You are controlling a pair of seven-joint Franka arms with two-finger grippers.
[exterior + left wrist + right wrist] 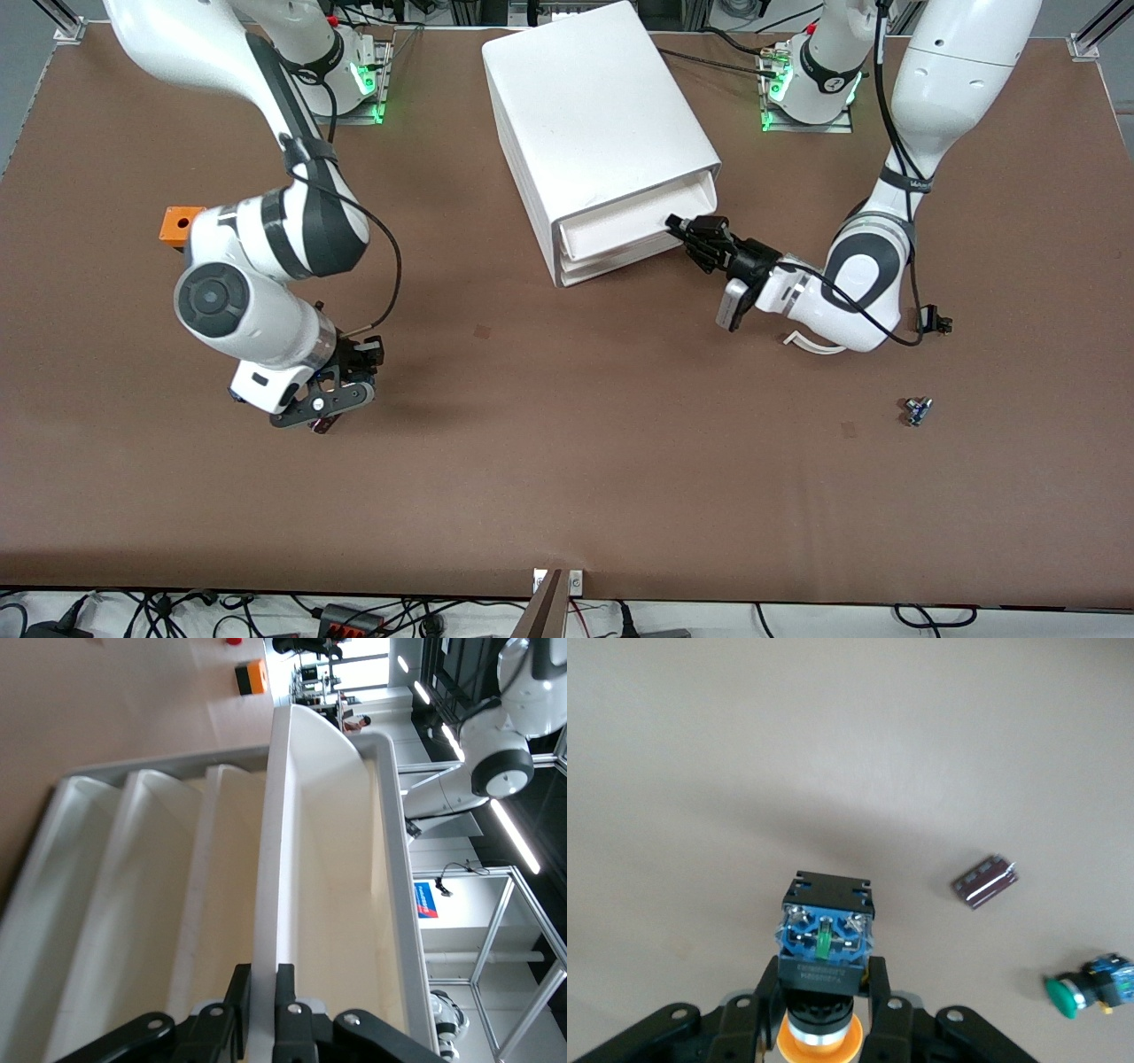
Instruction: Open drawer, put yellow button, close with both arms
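Observation:
The white cabinet point(594, 115) stands at the middle of the table near the bases. Its top drawer point(620, 232) is pulled part way out. My left gripper point(700, 239) is shut on the drawer's front wall point(266, 895), one finger on each side of it point(262, 992). The drawer's inside point(341, 904) looks bare. My right gripper point(350, 381) is over the table toward the right arm's end. In the right wrist view it point(824, 979) is shut on the yellow button point(826, 935), which has an orange-yellow cap, a black collar and a blue-black body.
An orange block point(180, 224) lies beside the right arm. A green-capped button point(1090, 985) and a dark red cylinder point(985, 883) lie on the table below the right gripper. A small button point(918, 410) and a black part point(935, 321) lie toward the left arm's end.

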